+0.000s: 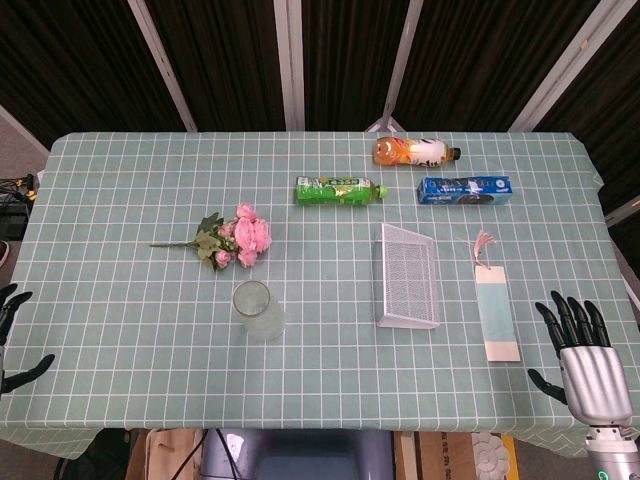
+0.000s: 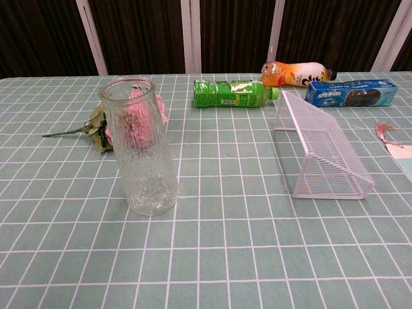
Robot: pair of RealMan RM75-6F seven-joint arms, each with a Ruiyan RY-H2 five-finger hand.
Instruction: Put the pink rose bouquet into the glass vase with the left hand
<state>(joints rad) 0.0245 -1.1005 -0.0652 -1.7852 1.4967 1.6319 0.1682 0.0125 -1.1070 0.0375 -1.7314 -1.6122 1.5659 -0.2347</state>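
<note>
— What stands nearest on the checked tabletop [image 2: 212, 257]?
— An upright glass vase [image 2: 140, 147], pink rose bouquet [image 2: 122, 122] lying just behind it, white wire basket [image 2: 325, 151] well right.

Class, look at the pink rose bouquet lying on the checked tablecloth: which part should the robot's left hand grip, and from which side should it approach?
Grip the thin green stem of the pink rose bouquet close below the leaves. The bouquet lies flat, its stem pointing towards the robot's left and its blooms towards the middle of the table, so the left hand would probably do best coming down from above on that side. That spares the petals and leaves the stem free for the clear glass vase.
</note>
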